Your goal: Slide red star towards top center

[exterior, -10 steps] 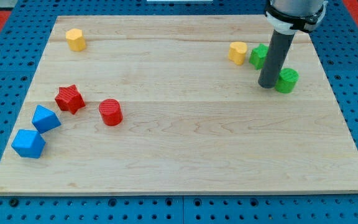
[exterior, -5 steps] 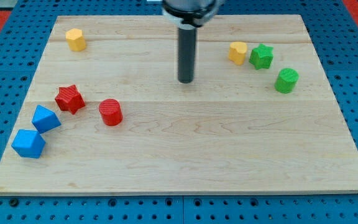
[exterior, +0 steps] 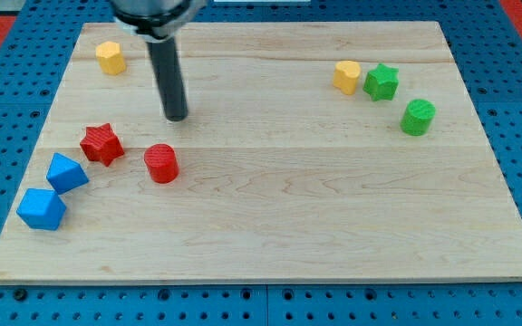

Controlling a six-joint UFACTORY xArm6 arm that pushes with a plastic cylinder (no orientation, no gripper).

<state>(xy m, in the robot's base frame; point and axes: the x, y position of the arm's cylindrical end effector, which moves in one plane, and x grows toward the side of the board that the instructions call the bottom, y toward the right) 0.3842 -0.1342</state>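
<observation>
No block hides red star [exterior: 101, 143]; my tip [exterior: 178, 117] stands apart.

My tip [exterior: 178, 117] has swept from the view's right to the left. It's now near the red star [exterior: 101, 143] and red cylinder [exterior: 161, 163].

The arm above my rod [exterior: 166, 72] was cut off by the view's top edge, so I saw only its lower collar. The blue pegboard base [exterior: 7, 36] ran out of frame on every side. The exact shapes of the two blue blocks [exterior: 53, 190] at lower left were unclear to me.
</observation>
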